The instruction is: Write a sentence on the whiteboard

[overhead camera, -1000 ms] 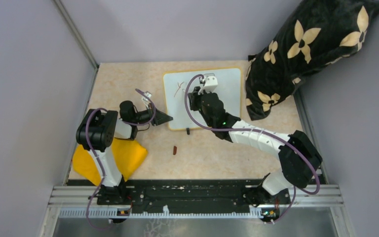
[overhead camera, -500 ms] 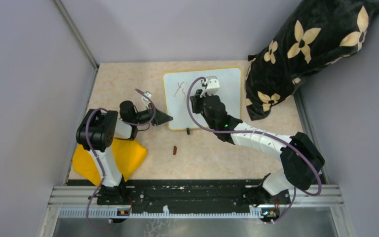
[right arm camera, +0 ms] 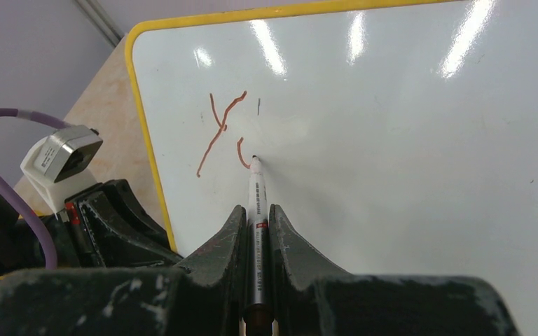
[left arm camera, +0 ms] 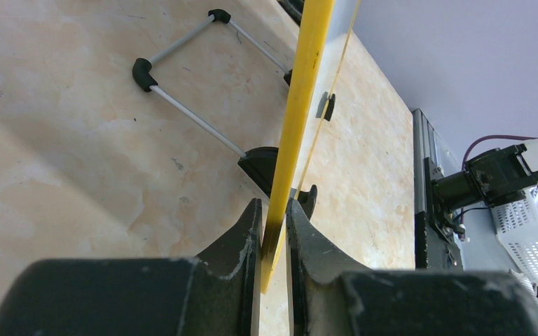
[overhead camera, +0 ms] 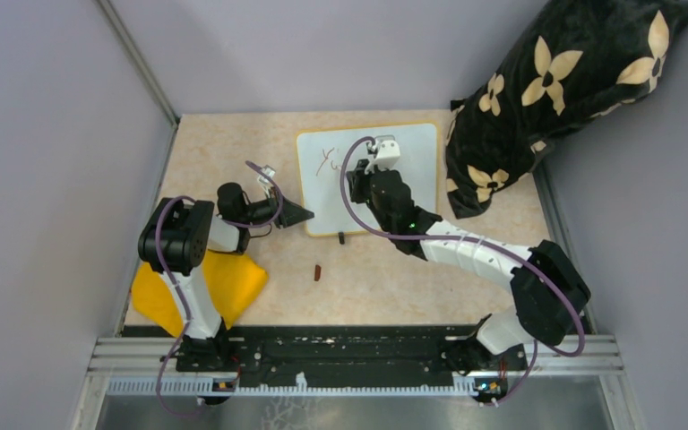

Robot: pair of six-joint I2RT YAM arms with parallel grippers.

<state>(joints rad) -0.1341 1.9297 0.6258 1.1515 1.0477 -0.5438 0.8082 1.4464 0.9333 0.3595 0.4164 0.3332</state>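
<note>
On table (overhead camera: 233,143), centre-back: whiteboard (overhead camera: 322,202), yellow frame pinched between left gripper (left arm camera: 273,210) fingers. Just ahead of right gripper (right arm camera: 256,213), clamped on marker (right arm camera: 256,196): tip touching board at sentence (right arm camera: 221,133), only a brown Y and short curve near top-left corner.

whiteboard (right arm camera: 392,140): glossy, smooth white face with glare streaks; yellow rim
surface (left arm camera: 77,140): smooth beige marbled finish, faint sheen
right end effector (right arm camera: 256,210): matt black plastic, scuffed edges
marker (right arm camera: 256,192): smooth white plastic
pillow (overhead camera: 555,98): dark plush cloth
</note>
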